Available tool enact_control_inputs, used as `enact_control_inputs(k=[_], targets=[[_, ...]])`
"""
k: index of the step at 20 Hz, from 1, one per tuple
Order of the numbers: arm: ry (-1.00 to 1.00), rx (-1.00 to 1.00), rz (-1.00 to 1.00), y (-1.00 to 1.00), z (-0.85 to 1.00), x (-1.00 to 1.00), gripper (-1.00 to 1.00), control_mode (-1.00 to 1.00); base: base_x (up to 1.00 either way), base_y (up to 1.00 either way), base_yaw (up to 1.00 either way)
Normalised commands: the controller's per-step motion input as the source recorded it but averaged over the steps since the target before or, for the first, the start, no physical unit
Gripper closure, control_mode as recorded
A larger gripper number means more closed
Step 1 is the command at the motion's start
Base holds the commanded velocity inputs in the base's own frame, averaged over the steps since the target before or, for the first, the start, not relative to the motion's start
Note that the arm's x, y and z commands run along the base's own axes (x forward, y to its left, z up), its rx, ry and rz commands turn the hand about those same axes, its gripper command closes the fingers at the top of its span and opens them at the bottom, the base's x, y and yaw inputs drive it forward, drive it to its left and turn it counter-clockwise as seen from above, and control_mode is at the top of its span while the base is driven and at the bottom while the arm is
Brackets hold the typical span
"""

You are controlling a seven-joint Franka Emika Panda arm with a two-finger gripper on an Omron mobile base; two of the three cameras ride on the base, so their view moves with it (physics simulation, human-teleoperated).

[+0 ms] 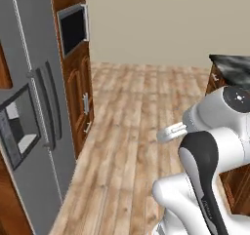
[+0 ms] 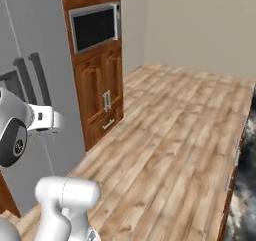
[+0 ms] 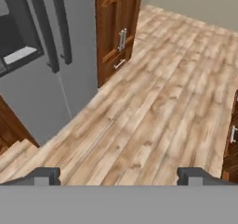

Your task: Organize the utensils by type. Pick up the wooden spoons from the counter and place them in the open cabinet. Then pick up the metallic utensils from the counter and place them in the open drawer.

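Flat, even rendered light across all views, no clear source, no cast shadows on the wooden floor, soft low-resolution blur, faint sheen on the grey fridge.

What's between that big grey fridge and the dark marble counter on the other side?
Bare wooden floor lies between the fridge and the counter, seen in the right base view.

Grey fridge, wooden cabinets (built-in oven), plank floor.
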Motion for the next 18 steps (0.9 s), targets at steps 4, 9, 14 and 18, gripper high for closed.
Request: enact_control_inputs(k=[4,9,14,18], targets=[[0.00,0.00,0.00,0.00,0.00,0.00,-1.00,1.00,0.00,0.03,-1.00],[0.00,0.00,0.00,0.00,0.00,0.00,-1.00,1.00,0.00,0.03,-1.00],[0.00,0.00,0.00,0.00,0.00,0.00,-1.00,1.00,0.23,0.19,-0.97],[0.00,0.00,0.00,0.00,0.00,0.00,-1.00,1.00,0.50,0.52,-0.73]])
